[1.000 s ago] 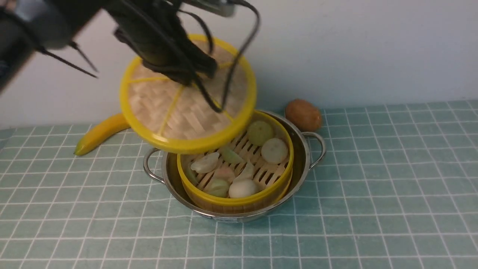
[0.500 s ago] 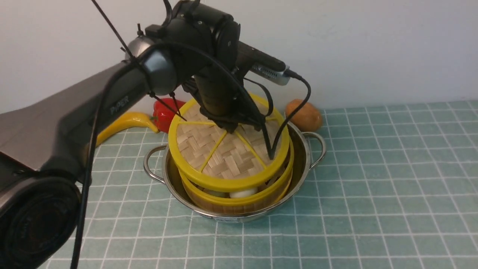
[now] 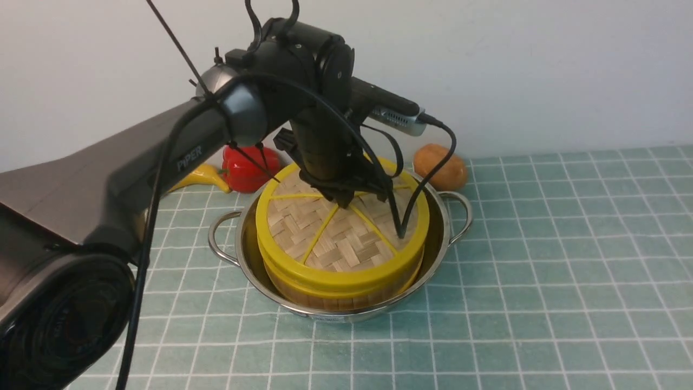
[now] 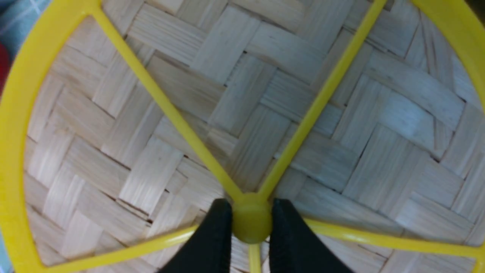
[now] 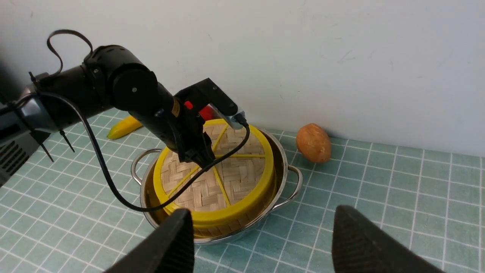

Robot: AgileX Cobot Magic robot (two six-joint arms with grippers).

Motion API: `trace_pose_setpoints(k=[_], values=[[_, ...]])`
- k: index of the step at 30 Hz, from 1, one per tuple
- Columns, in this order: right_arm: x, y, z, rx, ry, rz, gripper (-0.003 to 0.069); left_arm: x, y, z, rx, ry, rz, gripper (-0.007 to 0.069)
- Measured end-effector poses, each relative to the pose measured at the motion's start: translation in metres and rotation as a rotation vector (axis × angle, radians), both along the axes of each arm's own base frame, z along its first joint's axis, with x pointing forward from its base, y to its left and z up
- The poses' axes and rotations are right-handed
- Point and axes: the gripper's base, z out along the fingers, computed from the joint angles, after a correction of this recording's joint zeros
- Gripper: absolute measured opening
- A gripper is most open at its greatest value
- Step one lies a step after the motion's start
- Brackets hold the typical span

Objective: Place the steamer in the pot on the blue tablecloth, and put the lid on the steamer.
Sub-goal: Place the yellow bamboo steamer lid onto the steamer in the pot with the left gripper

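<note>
A teal blue tablecloth (image 3: 541, 271) with a white grid covers the whole surface. The black left arm (image 3: 135, 157) reaches in from 8 o'clock over the middle of the cloth. There the shiny pot (image 3: 439, 227) stands, with loop handles at 3 and 9 o'clock. The steamer (image 3: 335, 299) sits inside the pot, and the lid (image 3: 335, 246) lies level on the steamer's top rim, hiding its contents. The left gripper (image 4: 252, 223) points down at a slant, its two black fingers pinched tight on the lid's yellow hub. The right gripper (image 5: 263, 216) hangs wide apart, grasping nothing, well short of the pot. Against the wall, a red pepper (image 3: 246, 168) and a banana (image 3: 203, 176) lie at 10 o'clock from the pot, and a brown oval fruit (image 3: 441, 165) lies at 1 o'clock.
</note>
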Motion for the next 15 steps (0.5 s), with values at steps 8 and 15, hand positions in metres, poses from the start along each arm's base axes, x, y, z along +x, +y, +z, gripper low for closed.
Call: trace_pose_setpoints(k=[8,15], values=[[0.0000,0.0000,-0.0001,0.000,0.000,0.000,0.0478,0.0009,0.0009,0.0002,0.013,-0.013,0.029,0.0114],[0.0002,0.0001,-0.0003,-0.001,0.001,0.000,0.0478,0.0012,0.0029,-0.0005,0.035,-0.014,0.050,0.0114]])
